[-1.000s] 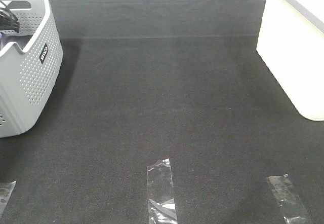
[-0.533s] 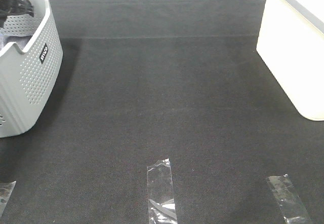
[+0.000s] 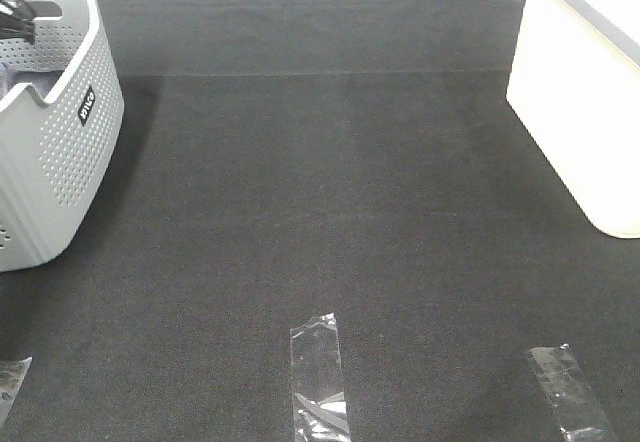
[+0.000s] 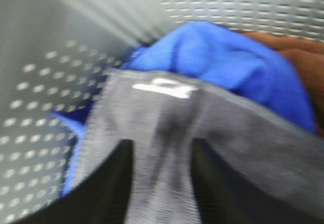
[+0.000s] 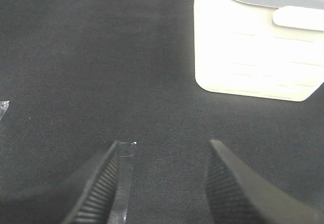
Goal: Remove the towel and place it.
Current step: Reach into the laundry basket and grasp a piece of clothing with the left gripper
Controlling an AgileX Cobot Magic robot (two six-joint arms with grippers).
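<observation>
Grey-lavender terry, hemmed along its edge and carrying a small white label (image 4: 164, 89), marked the towel (image 4: 212, 127). It lay inside the perforated grey basket (image 3: 70, 132) at the far left of the mat, draped over a bright blue cloth (image 4: 228, 62), with a brown cloth (image 4: 304, 57) beside that. Your left gripper (image 4: 161, 144) reached down into the basket, its fingers (image 4: 109, 188) spread apart with a stretch of towel between them; blur hid whether the pads touched the cloth. Compared with half a second before, that gripper sat slightly higher, in the high view only a dark tip showing at the basket's rim. Strips of clear tape (image 3: 318, 362) lay on the near part of the black mat (image 3: 330, 192). Your right gripper (image 5: 165, 144) hovered high over the mat, fingers half open, facing the white container (image 3: 580, 112) at the right edge.
</observation>
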